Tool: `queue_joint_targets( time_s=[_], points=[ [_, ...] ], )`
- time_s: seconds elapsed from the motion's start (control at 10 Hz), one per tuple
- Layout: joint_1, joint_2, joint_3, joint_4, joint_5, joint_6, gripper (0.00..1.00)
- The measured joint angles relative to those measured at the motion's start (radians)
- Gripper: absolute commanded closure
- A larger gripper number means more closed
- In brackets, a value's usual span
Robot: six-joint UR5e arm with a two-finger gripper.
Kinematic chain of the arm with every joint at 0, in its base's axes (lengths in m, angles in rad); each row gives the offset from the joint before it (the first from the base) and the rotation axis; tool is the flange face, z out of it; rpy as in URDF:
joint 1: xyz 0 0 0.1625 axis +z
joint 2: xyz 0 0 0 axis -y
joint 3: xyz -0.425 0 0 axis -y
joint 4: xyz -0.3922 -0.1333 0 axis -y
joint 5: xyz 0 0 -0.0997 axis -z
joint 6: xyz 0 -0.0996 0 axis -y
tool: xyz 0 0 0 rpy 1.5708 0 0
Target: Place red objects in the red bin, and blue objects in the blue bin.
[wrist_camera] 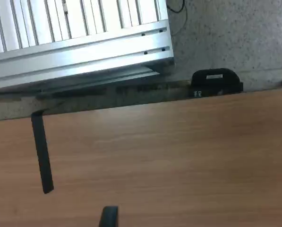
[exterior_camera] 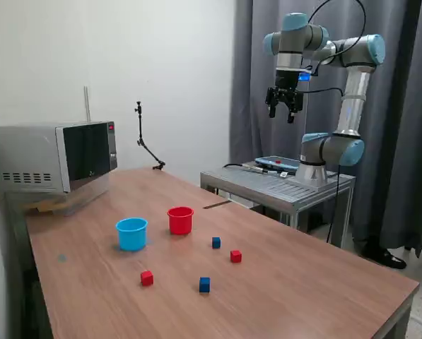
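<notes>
On the wooden table stand the red bin and, toward the exterior view's left of it, the blue bin. Nearer the camera lie two red cubes and two dark blue cubes. My gripper hangs open and empty high above the table near the arm's base, far from all of them. The wrist view shows the table, the floor and part of the arm's aluminium base, with one fingertip at the picture's edge; no cube or bin appears there.
A microwave sits at the table's far end on the exterior view's left, with a thin black stand behind it. The arm's aluminium base plate adjoins the table. A black strip lies on the wood.
</notes>
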Motion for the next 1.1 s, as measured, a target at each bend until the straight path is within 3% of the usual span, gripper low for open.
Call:
queue_joint_targets(
  time_s=[0.4,1.1],
  points=[
    [-0.034,0.069,-0.093,-0.026,-0.022,0.001,0.00],
    [-0.045,0.099,-0.128,-0.041,-0.027,0.000,0.00]
  ],
)
